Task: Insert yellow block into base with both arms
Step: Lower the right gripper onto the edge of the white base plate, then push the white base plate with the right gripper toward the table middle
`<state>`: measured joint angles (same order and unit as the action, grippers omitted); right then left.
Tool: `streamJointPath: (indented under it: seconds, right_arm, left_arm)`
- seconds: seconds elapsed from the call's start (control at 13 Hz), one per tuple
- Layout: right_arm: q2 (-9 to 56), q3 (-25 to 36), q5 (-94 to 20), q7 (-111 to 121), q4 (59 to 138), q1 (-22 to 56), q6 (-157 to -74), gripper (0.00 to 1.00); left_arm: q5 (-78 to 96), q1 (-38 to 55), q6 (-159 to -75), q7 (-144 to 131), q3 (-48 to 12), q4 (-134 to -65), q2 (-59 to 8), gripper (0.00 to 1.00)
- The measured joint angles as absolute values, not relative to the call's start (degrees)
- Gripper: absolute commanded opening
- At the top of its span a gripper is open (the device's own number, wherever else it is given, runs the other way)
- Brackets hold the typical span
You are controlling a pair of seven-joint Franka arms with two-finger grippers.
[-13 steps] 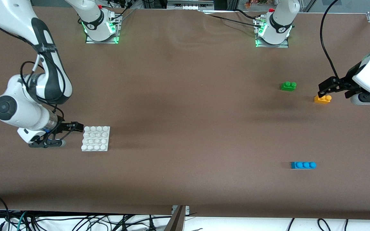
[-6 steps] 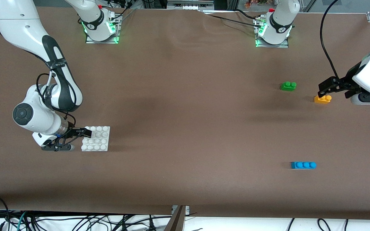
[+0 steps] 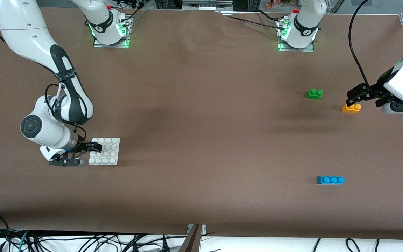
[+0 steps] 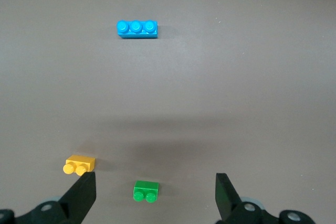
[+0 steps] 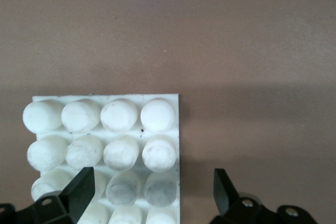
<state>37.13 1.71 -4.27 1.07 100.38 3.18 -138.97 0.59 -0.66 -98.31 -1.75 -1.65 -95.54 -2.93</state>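
On the brown tabletop [image 3: 201, 140], the right gripper [image 3: 82, 151] hangs with fingers [image 5: 81, 190] spread over the white studded base's [image 3: 107, 151] edge, while the left gripper [image 3: 357, 97], fingers [image 4: 81, 195] spread, hovers high above the table, with the yellow block [image 3: 351, 108] far below, ungripped.

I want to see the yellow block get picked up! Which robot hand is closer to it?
The left hand, open, high above the yellow block's area. The right hand, also open, is over the base's edge at the right arm's end of the table.
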Motion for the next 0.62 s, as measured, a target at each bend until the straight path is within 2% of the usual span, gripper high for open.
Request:
streamJointPath:
  seconds: [0.46, 0.54, 0.62]
  right_arm:
    - [38.97, 1.60, -4.41, 1.06, 100.42, 3.16, -141.46, 1.00]
    - [38.97, 1.59, -4.42, 1.06, 100.42, 3.16, -141.47, 0.98]
    - [38.97, 1.58, -4.42, 1.06, 100.42, 3.16, -141.48, 0.92]
  left_arm:
    - [0.58, -0.66, -98.31, -1.75, -1.65, -95.54, -2.94, 1.00]
    - [0.58, -0.66, -98.31, -1.75, -1.65, -95.54, -2.94, 1.00]
    - [0.58, -0.66, -98.31, -1.75, -1.65, -95.54, -2.94, 1.00]
